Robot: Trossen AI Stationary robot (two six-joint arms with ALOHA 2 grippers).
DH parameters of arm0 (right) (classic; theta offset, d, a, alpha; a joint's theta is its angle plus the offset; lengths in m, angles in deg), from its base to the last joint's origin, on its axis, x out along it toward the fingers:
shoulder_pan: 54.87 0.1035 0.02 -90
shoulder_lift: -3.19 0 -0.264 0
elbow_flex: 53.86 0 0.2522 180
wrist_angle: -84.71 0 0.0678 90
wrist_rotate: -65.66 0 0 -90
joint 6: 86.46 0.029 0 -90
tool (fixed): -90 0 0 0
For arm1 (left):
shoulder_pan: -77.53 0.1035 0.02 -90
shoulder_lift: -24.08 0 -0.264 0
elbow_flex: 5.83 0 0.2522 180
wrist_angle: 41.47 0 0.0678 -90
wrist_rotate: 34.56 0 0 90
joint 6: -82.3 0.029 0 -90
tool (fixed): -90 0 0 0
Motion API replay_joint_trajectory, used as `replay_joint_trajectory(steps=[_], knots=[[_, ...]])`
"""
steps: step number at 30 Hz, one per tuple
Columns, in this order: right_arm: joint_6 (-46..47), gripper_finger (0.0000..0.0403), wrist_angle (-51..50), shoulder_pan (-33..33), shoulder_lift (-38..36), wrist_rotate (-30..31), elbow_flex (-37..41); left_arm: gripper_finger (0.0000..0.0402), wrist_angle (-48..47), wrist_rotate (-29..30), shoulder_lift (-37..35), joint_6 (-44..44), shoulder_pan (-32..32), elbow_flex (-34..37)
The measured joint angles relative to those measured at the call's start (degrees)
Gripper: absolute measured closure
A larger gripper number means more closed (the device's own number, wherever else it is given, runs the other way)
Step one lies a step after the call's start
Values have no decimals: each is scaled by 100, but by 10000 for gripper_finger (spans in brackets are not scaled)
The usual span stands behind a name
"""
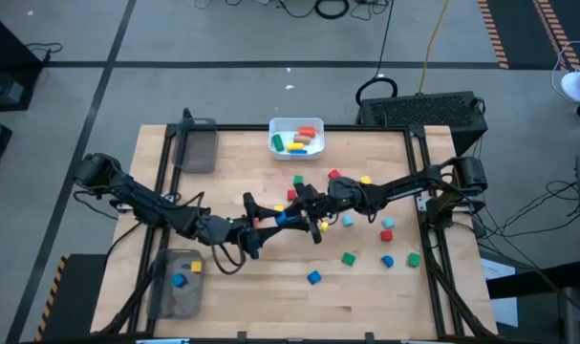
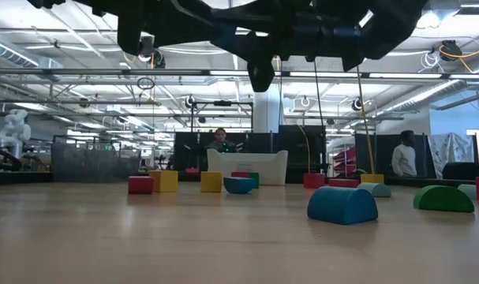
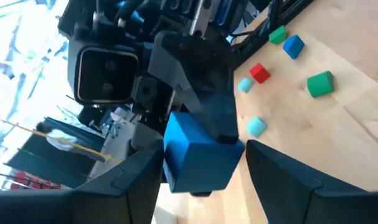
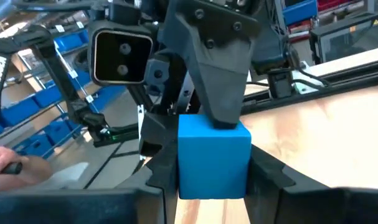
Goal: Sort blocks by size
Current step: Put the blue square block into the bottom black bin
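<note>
Blue and square-edged, the cube [image 4: 213, 155] sits clamped between the two fingers of the right gripper [image 4: 212, 173], raised clear of the table [image 1: 270, 296] at its middle. The left gripper [image 3: 204, 160] has its fingers spread apart, one on either flank of the same cube, and I judge they are not yet pressing on it. This looks like a handover. To do it well, the left fingers should close squarely on the two free faces, crosswise to the right gripper's hold, and the right should let go only once that grip is firm; letting go early would drop the cube, and a skewed pinch could twist it out. Beyond the left gripper's fingers, loose on the wood, lie a pale blue piece [image 3: 256, 126], then a red block [image 3: 259, 73] and a green one [image 3: 319, 84]. On the left arm's own side wait the grey trays [image 1: 165, 296].
</note>
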Motion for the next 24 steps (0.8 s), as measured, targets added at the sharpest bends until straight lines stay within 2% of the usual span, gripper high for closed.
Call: replay_joint_trajectory(steps=[8,14,18,24], knots=[[128,287,196,0,0,3,0,176,159,-4,-2,89,76,0],[193,284,340,0,0,-1,2,221,314,6,-2,116,119,0],[254,271,343,0,0,100,4,244,296,50,-2,159,129,0],[-56,235,333,-10,-5,480,4,250,275,349,-2,50,104,2]])
